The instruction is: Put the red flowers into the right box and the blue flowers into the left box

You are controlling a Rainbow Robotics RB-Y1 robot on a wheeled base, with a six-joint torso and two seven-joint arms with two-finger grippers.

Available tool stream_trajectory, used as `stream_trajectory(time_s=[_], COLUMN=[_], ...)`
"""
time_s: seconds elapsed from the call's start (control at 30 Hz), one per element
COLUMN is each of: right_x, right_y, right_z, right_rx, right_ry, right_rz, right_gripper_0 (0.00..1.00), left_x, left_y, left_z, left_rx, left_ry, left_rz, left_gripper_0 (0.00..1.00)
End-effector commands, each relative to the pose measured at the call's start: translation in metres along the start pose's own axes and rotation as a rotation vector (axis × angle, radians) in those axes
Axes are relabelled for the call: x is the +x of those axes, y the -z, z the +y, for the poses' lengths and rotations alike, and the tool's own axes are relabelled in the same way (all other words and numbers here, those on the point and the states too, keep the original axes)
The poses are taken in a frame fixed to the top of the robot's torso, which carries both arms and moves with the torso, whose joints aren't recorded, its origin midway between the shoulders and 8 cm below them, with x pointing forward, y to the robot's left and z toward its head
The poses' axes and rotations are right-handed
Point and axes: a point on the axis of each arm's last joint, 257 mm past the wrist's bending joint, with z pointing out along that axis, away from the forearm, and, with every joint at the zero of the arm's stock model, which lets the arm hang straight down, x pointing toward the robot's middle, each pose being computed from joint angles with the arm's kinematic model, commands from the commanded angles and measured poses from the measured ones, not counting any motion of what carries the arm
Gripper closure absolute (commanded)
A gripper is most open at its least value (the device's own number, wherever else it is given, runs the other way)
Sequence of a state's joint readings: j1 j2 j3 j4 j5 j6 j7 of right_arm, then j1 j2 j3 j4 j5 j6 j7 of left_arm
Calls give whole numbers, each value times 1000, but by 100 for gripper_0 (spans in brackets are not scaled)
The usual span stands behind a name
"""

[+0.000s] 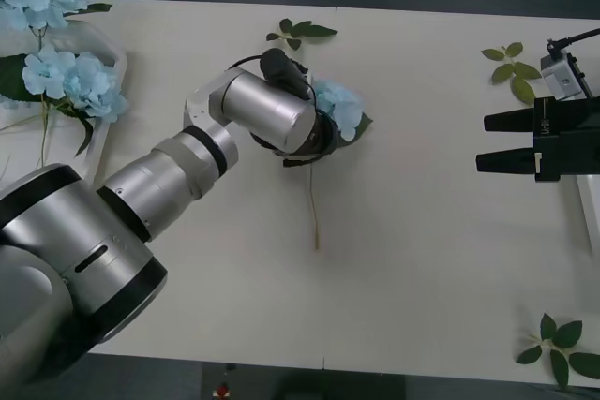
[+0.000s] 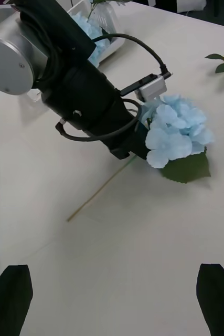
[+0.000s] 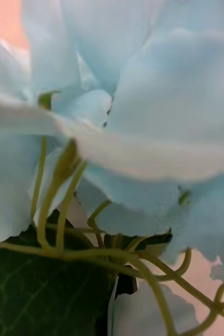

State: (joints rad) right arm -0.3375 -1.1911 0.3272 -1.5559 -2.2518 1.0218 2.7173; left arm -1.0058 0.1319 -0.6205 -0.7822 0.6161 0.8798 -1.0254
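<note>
The left gripper is down on a blue flower mid-table; I cannot tell its grip. A loose pinch could drop it before the left box. The right gripper waits, fingers apart.

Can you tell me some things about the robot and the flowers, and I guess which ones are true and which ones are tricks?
1. The left gripper is down at a blue flower in the middle of the table. True.
2. The right gripper is holding a red flower. False: its jaws are open and hold nothing, off at the right side of the table.
3. Some blue flowers already lie in the left box. True.
4. The blue flower in the middle stands upright in a vase. False: it lies flat on the table, with its thin stem stretched toward the robot.
5. Loose green leaves lie on the table. True.
</note>
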Motion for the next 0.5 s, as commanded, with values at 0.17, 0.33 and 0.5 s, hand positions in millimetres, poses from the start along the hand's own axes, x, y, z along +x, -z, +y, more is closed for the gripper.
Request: stream_trajectory(time_s=[0.17,0.33,0.5], right_x=[-11,-11,-11], right_y=[1,1,1], right_z=[0,0,0], right_rx=[-4,-4,-4], right_ry=[6,6,6], right_rz=[-10,-10,-10], right_gripper_0=[9,9,9], left_x=[-28,-32,-42], left_y=[65,98,147], left_z=[23,37,48], left_rx=[-30,-24,9], left_ry=[-37,-26,-28], left_rz=[80,136,174], left_gripper_0=[100,100,100])
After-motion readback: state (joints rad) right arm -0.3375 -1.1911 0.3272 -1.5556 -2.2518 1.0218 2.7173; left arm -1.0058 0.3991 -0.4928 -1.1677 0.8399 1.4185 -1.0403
